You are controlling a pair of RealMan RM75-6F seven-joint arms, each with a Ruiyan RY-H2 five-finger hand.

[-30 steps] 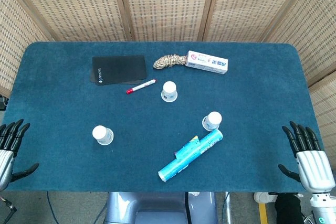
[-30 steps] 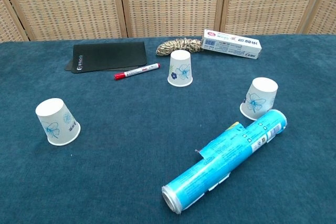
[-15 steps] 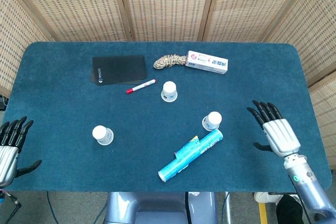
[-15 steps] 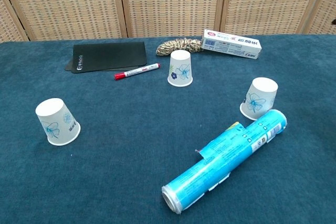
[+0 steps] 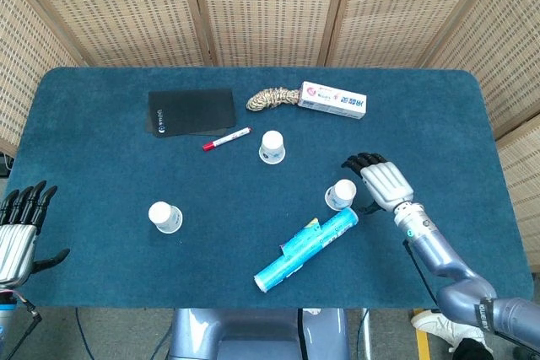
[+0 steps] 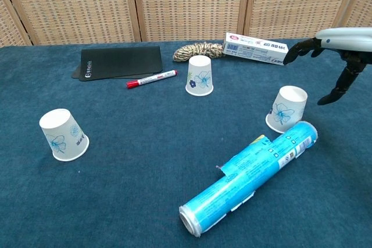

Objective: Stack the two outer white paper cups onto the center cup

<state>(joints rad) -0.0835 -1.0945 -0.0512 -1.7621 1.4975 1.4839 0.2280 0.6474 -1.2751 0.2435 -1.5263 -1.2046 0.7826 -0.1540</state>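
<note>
Beside right cup (image 5: 342, 194), blue tube (image 5: 307, 249) touching; right hand (image 5: 384, 185) fingers spread, empty; left hand (image 5: 18, 232) same

The left hand (image 5: 18, 229) sits at the head view's left edge, its wrist and arm cut off; the chest view misses it. In the chest view the right hand (image 6: 337, 56) runs off the right edge. Print on the box (image 5: 334, 100) beside the rope (image 5: 267, 99) is too small to read.
</note>
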